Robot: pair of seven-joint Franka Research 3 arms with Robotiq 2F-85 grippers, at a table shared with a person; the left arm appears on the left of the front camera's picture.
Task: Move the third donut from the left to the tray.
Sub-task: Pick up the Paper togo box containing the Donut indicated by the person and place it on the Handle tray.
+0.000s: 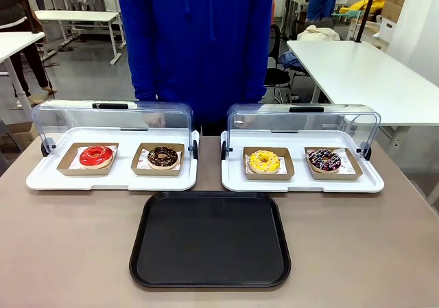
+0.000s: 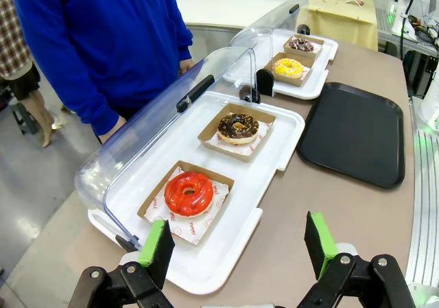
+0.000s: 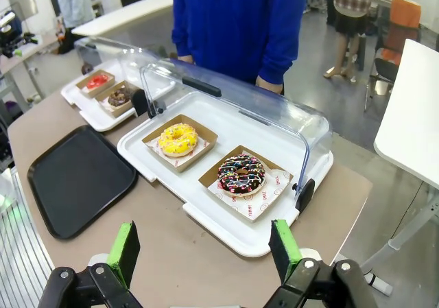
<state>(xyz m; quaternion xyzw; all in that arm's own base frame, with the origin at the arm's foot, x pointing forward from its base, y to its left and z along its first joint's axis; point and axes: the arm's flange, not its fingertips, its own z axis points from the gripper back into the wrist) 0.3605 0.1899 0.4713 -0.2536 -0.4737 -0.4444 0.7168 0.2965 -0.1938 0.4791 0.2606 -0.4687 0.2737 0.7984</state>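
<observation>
The third donut from the left (image 1: 264, 160) has bright yellow glaze and sits in a brown cardboard holder on the right white display tray (image 1: 302, 182); I also see this donut (image 3: 178, 139) in the right wrist view and far off (image 2: 289, 67) in the left wrist view. The black tray (image 1: 210, 239) lies bare in front of both display trays, also in the wrist views (image 2: 353, 133) (image 3: 77, 178). My left gripper (image 2: 236, 245) hangs open above the table's left end. My right gripper (image 3: 204, 250) hangs open above the right end. Neither holds anything.
A red donut (image 1: 96, 156) and a chocolate donut (image 1: 162, 157) sit on the left display tray (image 1: 110, 179). A sprinkled chocolate donut (image 1: 324, 160) lies right of the yellow one. Both clear lids (image 1: 302, 123) stand raised. A person in blue (image 1: 195, 40) stands at the far side.
</observation>
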